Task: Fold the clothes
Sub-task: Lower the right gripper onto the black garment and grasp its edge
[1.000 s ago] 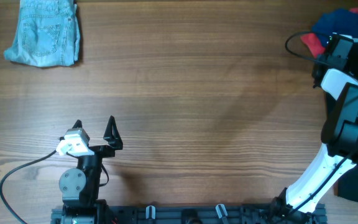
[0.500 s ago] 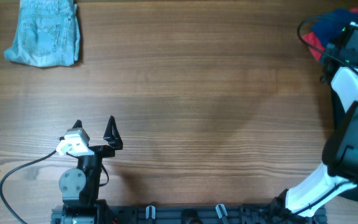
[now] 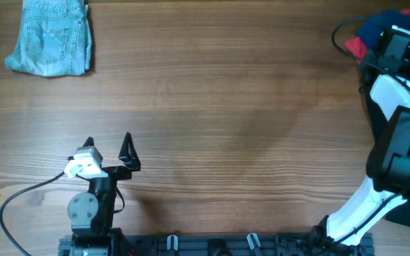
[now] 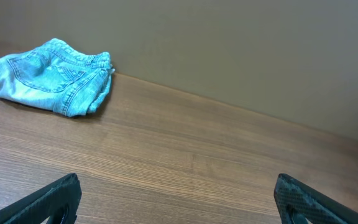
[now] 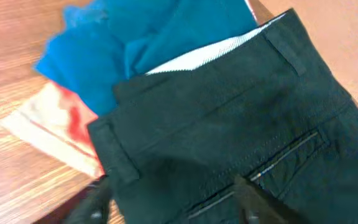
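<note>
A folded pair of light-blue jeans (image 3: 50,39) lies at the far left corner, also seen in the left wrist view (image 4: 48,74). A pile of clothes sits at the far right corner: a blue garment (image 3: 376,25) and a red one (image 3: 356,48). In the right wrist view the pile shows dark trousers (image 5: 241,124) on top of the blue garment (image 5: 142,37) and a red-and-cream one (image 5: 58,127). My right gripper (image 5: 176,199) is open, blurred, just over the dark trousers and holds nothing. My left gripper (image 3: 109,146) is open and empty near the front edge.
The wooden table (image 3: 226,121) runs between the two arms. A wall rises behind the table's far edge (image 4: 241,56). A black cable (image 3: 340,32) loops beside the pile. The left arm's cable (image 3: 20,199) lies at the front left.
My right arm has shifted over the pile at the far right corner, first right, then a little back left. The left arm and the jeans have not moved.
</note>
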Controlling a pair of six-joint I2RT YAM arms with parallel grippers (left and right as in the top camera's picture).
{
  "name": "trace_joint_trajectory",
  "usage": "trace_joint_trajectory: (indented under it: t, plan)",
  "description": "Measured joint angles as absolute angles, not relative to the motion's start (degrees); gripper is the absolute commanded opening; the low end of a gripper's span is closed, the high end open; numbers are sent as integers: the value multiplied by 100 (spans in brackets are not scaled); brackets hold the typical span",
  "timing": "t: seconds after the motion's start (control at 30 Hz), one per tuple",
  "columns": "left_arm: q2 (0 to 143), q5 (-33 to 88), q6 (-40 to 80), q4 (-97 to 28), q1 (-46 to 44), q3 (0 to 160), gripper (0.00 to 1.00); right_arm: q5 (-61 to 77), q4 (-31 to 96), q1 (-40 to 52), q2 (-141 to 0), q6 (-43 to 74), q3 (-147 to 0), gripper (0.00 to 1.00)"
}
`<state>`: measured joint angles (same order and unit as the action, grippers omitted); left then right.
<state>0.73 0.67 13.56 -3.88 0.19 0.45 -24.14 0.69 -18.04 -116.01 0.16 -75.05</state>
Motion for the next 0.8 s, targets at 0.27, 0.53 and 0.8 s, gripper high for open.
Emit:
trace_joint_trajectory:
  t: [0.27,0.53,0.8]
  plan:
    - [73,67,1356,-388,19,45,100,-2416,-419,-1806,-12383,-484,-7603,88]
    - [73,67,1356,-388,19,45,100,-2799,-797,-1708,-12667,-569,-7684,79]
    - [73,67,1356,-388,19,45,100,-2943,-829,-1977,-12669,-589,-7752,66]
